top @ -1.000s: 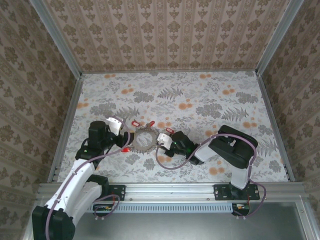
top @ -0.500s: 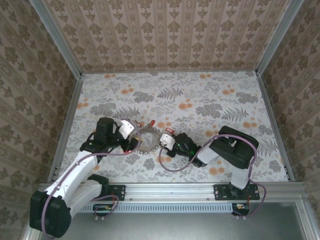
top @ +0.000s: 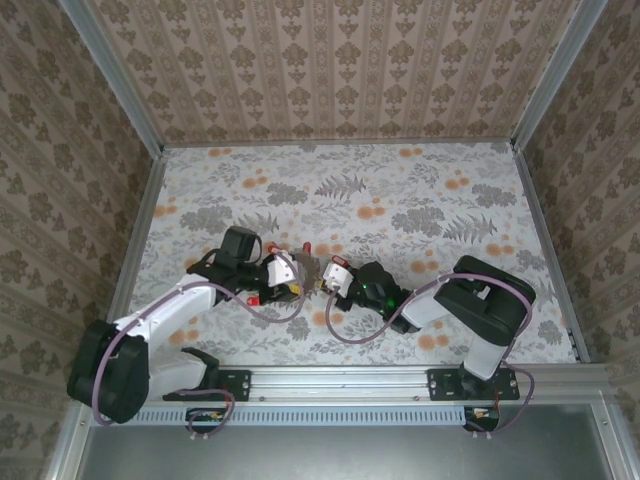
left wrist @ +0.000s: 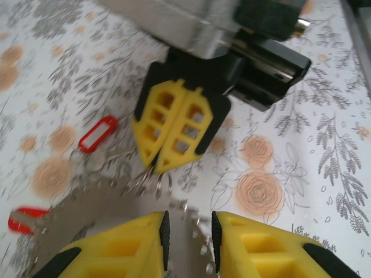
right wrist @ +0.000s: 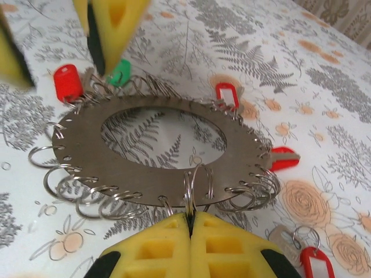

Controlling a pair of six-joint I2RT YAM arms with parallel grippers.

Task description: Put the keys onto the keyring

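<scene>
The keyring (right wrist: 75,142) is a flat grey metal ring with many small wire loops along its rim, lying on the table. My right gripper (right wrist: 190,215) is shut on one of those loops at the near rim. My left gripper (left wrist: 188,223) stands over the opposite rim (left wrist: 98,202), jaws narrowly apart with nothing between them. Keys lie around the ring: a red one (right wrist: 68,81), a green one (right wrist: 120,73) and another red one (right wrist: 284,157). From above, both grippers (top: 290,280) (top: 322,282) meet at mid-table.
A red tag (right wrist: 227,92) and another red tag (right wrist: 315,259) lie beside the ring. A third red tag (left wrist: 97,133) sits on the flowered tabletop (top: 400,190). Papered walls close in the table on three sides.
My left arm has swung right over the keyring, and its jaws have narrowed. The right gripper has stayed shut at the ring's other side.
</scene>
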